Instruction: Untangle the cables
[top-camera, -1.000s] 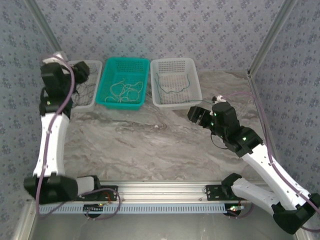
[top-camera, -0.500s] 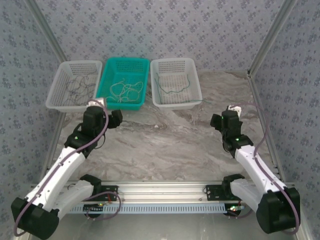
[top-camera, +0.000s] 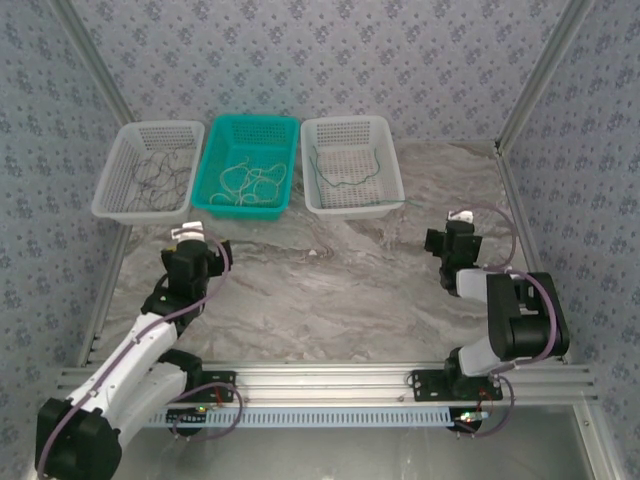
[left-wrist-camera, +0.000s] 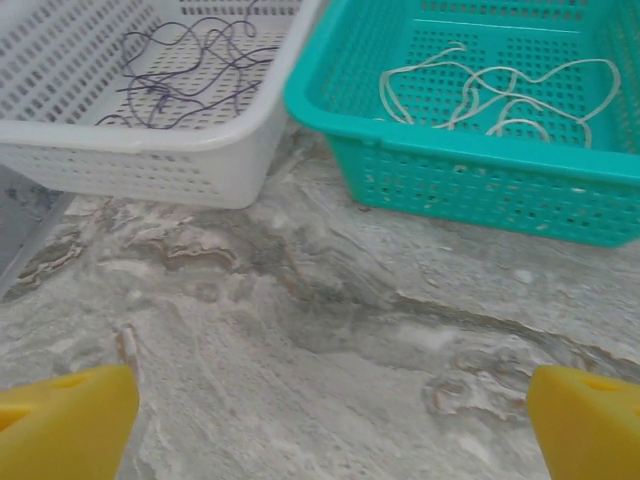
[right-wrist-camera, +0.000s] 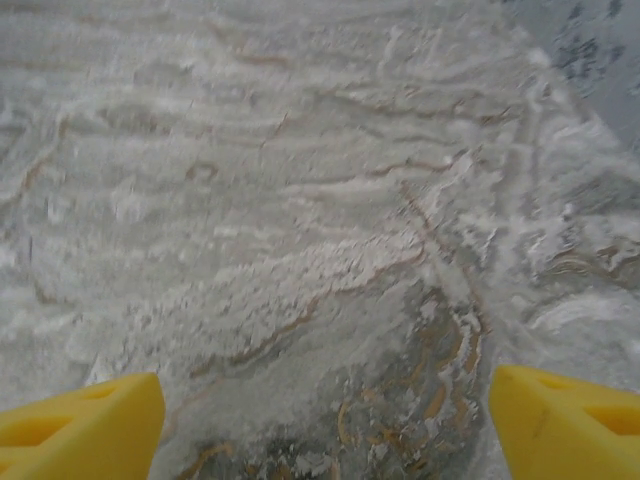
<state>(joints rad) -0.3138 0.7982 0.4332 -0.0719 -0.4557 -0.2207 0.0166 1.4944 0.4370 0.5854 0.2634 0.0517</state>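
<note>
- Cables (top-camera: 248, 183) lie in three baskets set in a row at the far side of your bench (top-camera: 330, 290), one colour to each.
- On the left you have the dark cables (top-camera: 155, 175) in the left basket (top-camera: 108, 205), which is white; your left wrist view shows them as loose purple-brown curls on its floor.
- Just beside it, in the middle, the teal basket (top-camera: 240, 211) holds the tan cables (top-camera: 262, 190), several pale loops lying over one another.
- At the right, you can see the green cable (top-camera: 345, 172) lying in a long curve in the right basket (top-camera: 350, 209), also white.
- Your left gripper (top-camera: 200, 245) hangs low over bare bench in front of the left and teal baskets, facing them; its yellow fingers (left-wrist-camera: 65, 420) stand wide apart with nothing between.
- Your right gripper (top-camera: 455, 240) is near the bench's right edge, well apart from the baskets; its fingers (right-wrist-camera: 570, 420) are spread wide over bare marbled bench and hold nothing.
</note>
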